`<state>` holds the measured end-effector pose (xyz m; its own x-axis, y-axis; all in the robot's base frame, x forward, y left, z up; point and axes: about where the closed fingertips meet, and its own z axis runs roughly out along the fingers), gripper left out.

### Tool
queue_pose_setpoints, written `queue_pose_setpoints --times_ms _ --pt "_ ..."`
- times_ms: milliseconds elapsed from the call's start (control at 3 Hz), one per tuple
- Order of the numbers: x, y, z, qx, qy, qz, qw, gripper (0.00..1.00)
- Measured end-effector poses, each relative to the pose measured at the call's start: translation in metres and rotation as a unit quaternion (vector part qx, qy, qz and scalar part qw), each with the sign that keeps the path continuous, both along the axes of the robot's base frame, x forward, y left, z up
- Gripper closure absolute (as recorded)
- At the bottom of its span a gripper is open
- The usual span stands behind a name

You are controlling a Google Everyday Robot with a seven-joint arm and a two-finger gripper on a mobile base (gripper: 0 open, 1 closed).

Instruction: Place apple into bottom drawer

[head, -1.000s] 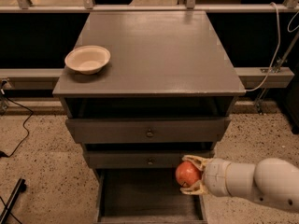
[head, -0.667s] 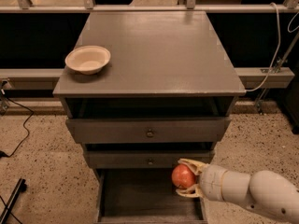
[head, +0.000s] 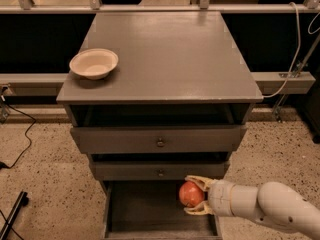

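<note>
The red apple [head: 190, 194] is held in my gripper [head: 193, 196], whose cream fingers close on it from above and below. My white arm reaches in from the lower right. The apple hangs over the right part of the open bottom drawer [head: 145, 211], just in front of the middle drawer's face. The bottom drawer is pulled out, and its dark flat floor shows with nothing lying on it.
A cream bowl [head: 94, 63] sits on the cabinet top [head: 165, 54] at the left. The top drawer [head: 159, 139] and middle drawer [head: 159, 170] each have a small knob and stand slightly pulled out. Cables lie on the speckled floor at left.
My gripper has carried the apple a little left and down, further over the open bottom drawer.
</note>
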<state>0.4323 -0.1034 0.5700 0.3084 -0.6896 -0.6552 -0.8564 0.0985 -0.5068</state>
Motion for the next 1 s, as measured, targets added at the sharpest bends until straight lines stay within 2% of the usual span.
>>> queue_pose_setpoints --times_ms 333,1000 --pt "-0.003 0.017 -0.055 -0.005 0.047 0.029 0.9985 1.0" --pt "-0.016 0.042 -0.172 -0.013 0.135 0.067 0.9885 1.0"
